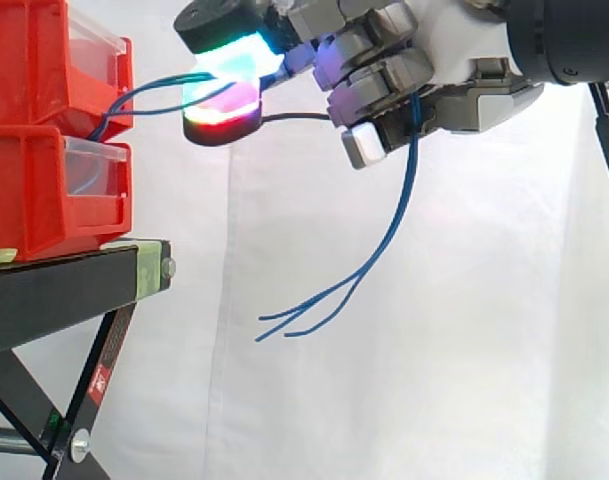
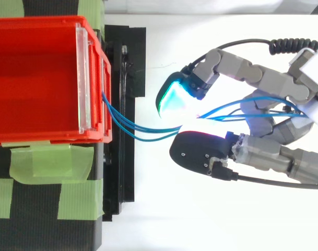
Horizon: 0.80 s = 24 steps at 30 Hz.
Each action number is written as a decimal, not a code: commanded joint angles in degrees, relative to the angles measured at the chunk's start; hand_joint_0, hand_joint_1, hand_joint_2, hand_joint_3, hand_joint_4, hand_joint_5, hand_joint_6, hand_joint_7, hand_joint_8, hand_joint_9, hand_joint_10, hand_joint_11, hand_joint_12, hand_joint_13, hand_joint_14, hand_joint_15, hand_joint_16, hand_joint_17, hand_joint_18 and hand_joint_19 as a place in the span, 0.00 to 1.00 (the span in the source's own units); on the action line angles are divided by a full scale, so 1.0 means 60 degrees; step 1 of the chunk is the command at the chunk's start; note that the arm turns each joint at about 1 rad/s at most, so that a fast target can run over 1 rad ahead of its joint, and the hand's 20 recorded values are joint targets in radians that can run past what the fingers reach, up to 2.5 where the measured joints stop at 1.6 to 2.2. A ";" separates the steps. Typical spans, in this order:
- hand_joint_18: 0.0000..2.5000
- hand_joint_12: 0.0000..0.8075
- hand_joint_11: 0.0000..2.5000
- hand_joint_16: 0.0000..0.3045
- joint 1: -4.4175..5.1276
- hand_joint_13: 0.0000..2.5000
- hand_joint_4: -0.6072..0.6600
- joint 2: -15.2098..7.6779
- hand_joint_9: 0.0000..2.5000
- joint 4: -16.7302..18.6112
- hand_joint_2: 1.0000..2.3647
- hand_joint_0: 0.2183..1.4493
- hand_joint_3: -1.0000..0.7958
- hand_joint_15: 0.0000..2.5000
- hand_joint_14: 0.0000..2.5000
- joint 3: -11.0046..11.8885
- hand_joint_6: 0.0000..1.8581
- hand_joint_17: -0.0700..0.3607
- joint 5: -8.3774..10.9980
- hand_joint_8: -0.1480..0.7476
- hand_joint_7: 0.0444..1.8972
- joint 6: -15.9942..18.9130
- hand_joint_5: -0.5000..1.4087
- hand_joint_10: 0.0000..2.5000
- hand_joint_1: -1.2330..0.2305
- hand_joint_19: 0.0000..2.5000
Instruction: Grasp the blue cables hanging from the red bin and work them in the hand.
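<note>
Two bins stacked on the black stand [image 1: 54,285]: the blue cables [image 2: 132,128] come out over the front of the lower red bin; any other contents of the lower red bin [image 1: 34,190] cannot be made out behind its clear front. Cables cross the gap to the fingers [image 1: 229,55] and are pinched between a cyan-green pad above and a red-glowing pad below. They then run through the hand [image 1: 464,70] under curled fingers, loose ends hanging free below them.

The cables [image 1: 404,200] are stretched from the lower bin and pinched in the hand [image 1: 449,55], ends hung below.
</note>
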 commanded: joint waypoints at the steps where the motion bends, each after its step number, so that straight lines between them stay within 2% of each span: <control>1: 1.00 0.87 1.00 0.69 0.0003 0.84 0.72 -0.0011 0.68 0.0007 0.02 0.63 0.72 0.86 1.00 0.0000 0.01 0.53 -0.0012 0.81 0.65 -0.0011 0.44 1.00 0.39 0.31; 3: 1.00 0.87 1.00 0.69 0.0003 0.84 0.71 0.0003 0.68 0.0022 0.00 0.63 0.71 0.86 1.00 0.0000 0.01 0.53 -0.0012 0.81 0.65 -0.0011 0.44 1.00 0.38 0.31; 5: 1.00 0.87 1.00 0.69 0.0003 0.84 0.71 0.0003 0.68 0.0022 0.01 0.58 0.51 0.86 1.00 0.0000 0.01 0.53 -0.0012 0.81 0.65 -0.0011 0.44 1.00 0.38 0.31; 9: 1.00 0.87 1.00 0.69 0.0003 0.84 0.68 -0.0011 0.68 0.0022 0.02 0.55 0.30 0.86 1.00 0.0000 0.01 0.53 -0.0012 0.81 0.68 -0.0011 0.45 1.00 0.42 0.31; 18: 1.00 0.87 1.00 0.69 0.0003 0.84 0.67 0.0003 0.68 0.0022 0.01 0.55 0.19 0.86 1.00 0.0000 0.00 0.53 -0.0012 0.81 0.74 -0.0011 0.47 1.00 0.43 0.31; 24: 1.00 0.87 1.00 0.69 0.0018 0.84 0.68 0.0003 0.68 0.0022 0.01 0.54 0.17 0.86 1.00 0.0000 0.00 0.53 -0.0026 0.81 0.78 0.0004 0.48 1.00 0.43 0.31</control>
